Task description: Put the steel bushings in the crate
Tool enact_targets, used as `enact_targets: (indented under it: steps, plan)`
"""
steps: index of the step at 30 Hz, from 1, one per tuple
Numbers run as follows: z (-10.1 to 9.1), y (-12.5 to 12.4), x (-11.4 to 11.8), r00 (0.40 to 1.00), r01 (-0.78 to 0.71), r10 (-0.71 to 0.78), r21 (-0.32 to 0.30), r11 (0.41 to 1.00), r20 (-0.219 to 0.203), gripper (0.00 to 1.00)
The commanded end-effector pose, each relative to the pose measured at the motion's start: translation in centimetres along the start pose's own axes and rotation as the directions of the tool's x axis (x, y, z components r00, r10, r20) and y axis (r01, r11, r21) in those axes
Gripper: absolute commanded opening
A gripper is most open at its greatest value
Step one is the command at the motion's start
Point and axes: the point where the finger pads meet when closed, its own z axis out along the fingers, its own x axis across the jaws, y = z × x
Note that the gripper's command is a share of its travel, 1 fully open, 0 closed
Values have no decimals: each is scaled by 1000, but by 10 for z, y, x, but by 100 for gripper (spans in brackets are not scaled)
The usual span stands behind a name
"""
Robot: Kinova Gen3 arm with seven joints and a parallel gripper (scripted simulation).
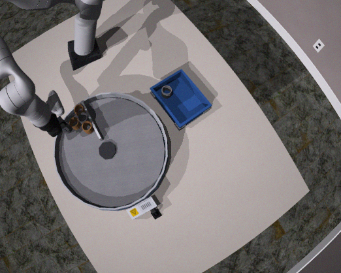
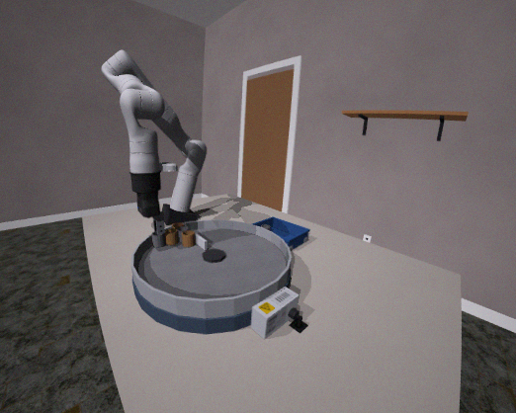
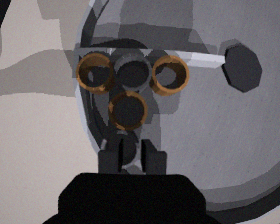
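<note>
Steel bushing at fingers [image 2: 158, 240] is on the turning table [image 1: 129, 173] [image 2: 250, 262] [image 3: 231, 130], nr its outer wall; wall on one side, near copper bushing [image 1: 74, 124] [image 2: 171, 238] [image 3: 144, 111] just beside on the other, so v. little room there. Two more copper bushings, rimward one [image 1: 79, 108] [image 3: 79, 73] & hubward one [image 1: 87, 127] [image 2: 188, 240] [image 3: 171, 91], flank the 2nd steel bushing [image 1: 82, 117] [image 3: 132, 71], all close by the straight bar [image 1: 95, 125] [image 2: 201, 241] [image 3: 203, 59]. More open floor past the hub [image 1: 107, 150] [image 2: 214, 255] [image 3: 242, 67].

Arm [image 1: 16, 93] [image 2: 143, 150] reaches over the rim, wrist approx. vertical, fingers [image 1: 66, 125] [image 2: 159, 226] pointing down, low at the steel one. Fingers partly apart; can't tell contact w/ its wall. Its long axis is vert., open end up; same for the other 4.

Crate [image 1: 198, 114] [image 2: 292, 239], on table [image 1: 237, 163] [image 2: 379, 306] apart from the turning table, has 1 steel bushing [image 1: 166, 95] [image 2: 266, 226] nr a corner, lots of room beside it.
</note>
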Motion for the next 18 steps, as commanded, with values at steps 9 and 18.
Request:
enact_targets:
  steps: [9,18]
  plan:
    - [1,2,1,1000,-4,4,-6,1000,-4,45]
    - [0,1,1,1000,-1,1,-2,1000,-1,45]
